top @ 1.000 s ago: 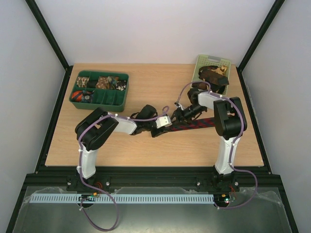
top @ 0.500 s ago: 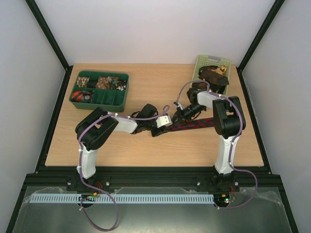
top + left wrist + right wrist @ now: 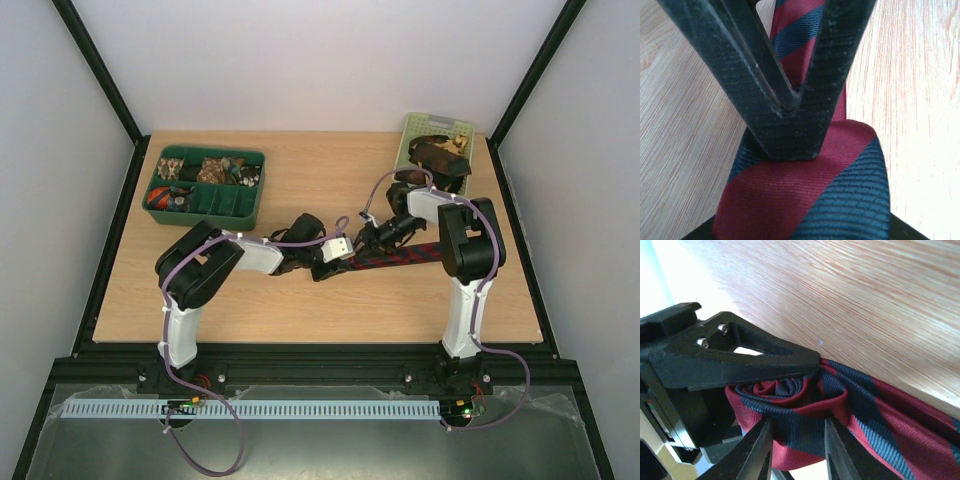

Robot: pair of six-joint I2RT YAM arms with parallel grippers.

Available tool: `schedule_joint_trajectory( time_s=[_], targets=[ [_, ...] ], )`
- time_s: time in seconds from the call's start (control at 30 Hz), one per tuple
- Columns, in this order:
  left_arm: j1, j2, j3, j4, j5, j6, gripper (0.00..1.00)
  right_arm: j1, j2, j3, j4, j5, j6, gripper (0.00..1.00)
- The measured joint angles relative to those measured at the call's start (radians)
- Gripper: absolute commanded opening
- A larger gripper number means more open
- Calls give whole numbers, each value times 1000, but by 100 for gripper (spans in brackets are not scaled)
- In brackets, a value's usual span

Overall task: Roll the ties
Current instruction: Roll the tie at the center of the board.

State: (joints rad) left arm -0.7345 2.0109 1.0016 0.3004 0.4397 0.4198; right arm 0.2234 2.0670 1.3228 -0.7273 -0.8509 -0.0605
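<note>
Striped tie (image 3: 405, 254), dark red with navy bars: position?
— Flat on the table (image 3: 300, 300), right of centre, running left to right. Its left end is wound into a loose roll. Its right end runs out of sight behind the right arm (image 3: 470, 250).

Left gripper (image 3: 325, 268)?
— At the roll's left side. In its wrist view both fingers (image 3: 740, 75) bear down on the roll's top fold, tips together, with no cloth between them. The flat strip runs on beyond them.

Right gripper (image 3: 366, 240)?
— Just right of the left one, tips close to it. In its own view a finger stands on each side of the roll (image 3: 880, 415). Cloth fills the gap and touches both, so it is a pinch on the tie. The left finger (image 3: 740, 357) lies against the same roll's upper edge.

Farther back?
— Far left is a dark green divided tray (image 3: 210, 213) with small bundles (image 3: 200, 172) in several compartments, too small to identify. In the far right corner is a pale green basket (image 3: 440, 122) holding a heap of dark ties (image 3: 440, 155).
</note>
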Motion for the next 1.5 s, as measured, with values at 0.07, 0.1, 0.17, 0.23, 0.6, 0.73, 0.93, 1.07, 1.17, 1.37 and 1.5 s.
schedule_joint_trajectory(
  time_s=[0.07, 0.1, 0.17, 0.23, 0.6, 0.73, 0.93, 1.07, 1.17, 1.37, 1.5],
  targets=[
    [0, 0, 0, 0, 0, 0, 41, 1, 4, 0, 0, -2, 1, 13],
    [0, 0, 0, 0, 0, 0, 41, 1, 6, 0, -1, -3, -3, 8],
    [0, 0, 0, 0, 0, 1, 41, 2, 10, 5, -5, -9, -3, 2],
    [0, 0, 0, 0, -1, 2, 42, 2, 10, 7, -9, -8, -8, 1],
    [36, -18, -39, 43, 18, -23, 80, -2, 12, 0, 13, 106, -31, 1],
    [59, -60, -123, 101, 44, -36, 83, -3, 20, -15, 34, 137, -37, 1],
    [64, -60, -175, 208, 85, -105, 82, -9, 12, -44, 68, 120, -34, 2],
    [50, -17, -169, 303, 98, -153, 75, -10, -2, -75, 104, 108, -29, 1],
    [25, 27, -148, 367, 105, -174, 64, -10, -11, -95, 127, 100, -26, 1],
    [-9, 60, -130, 423, 87, -203, 45, -11, -22, -119, 150, 89, -26, 1],
    [-16, 60, -130, 424, 68, -211, 44, -13, -22, -122, 153, 84, -25, 1]
  ],
)
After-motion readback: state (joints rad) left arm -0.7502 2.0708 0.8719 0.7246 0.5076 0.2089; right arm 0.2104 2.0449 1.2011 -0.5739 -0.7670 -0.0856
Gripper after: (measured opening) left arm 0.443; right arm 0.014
